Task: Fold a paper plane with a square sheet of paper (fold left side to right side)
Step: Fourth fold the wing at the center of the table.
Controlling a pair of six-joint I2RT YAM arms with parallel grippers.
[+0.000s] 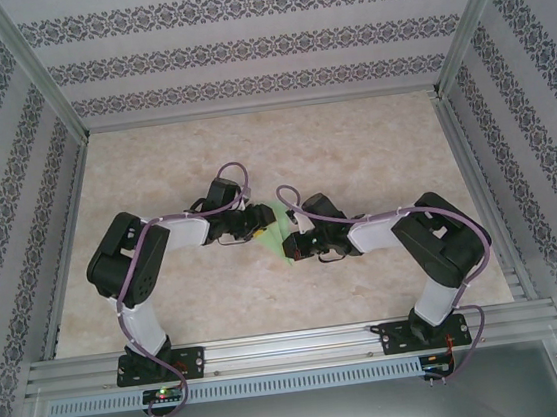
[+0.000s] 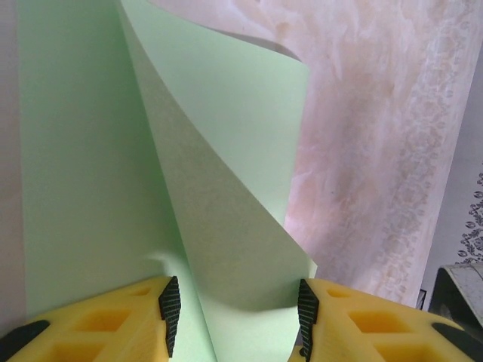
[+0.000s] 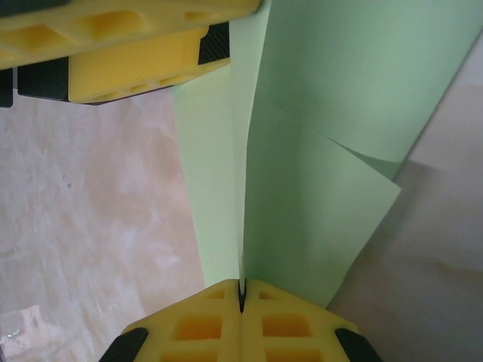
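Observation:
The square sheet of paper [image 1: 275,231] is pale mint green and lies at the table's middle between both arms, partly folded. In the left wrist view one flap of the paper [image 2: 226,188] curls up and over the flat part. My left gripper [image 2: 238,315] is open, its black pads [image 2: 170,313] either side of that raised flap. My right gripper [image 3: 241,290] is shut on a standing edge of the paper [image 3: 317,188]. The left gripper's yellow fingers [image 3: 128,72] show at the top of the right wrist view, close to the paper. From above, the left gripper [image 1: 259,229] and right gripper [image 1: 290,239] nearly meet over the sheet.
The table top [image 1: 352,150] is pale marble. Patterned walls and aluminium posts [image 1: 43,84] close in the sides and back. A metal rail [image 1: 294,348] carrying both arm bases runs along the near edge.

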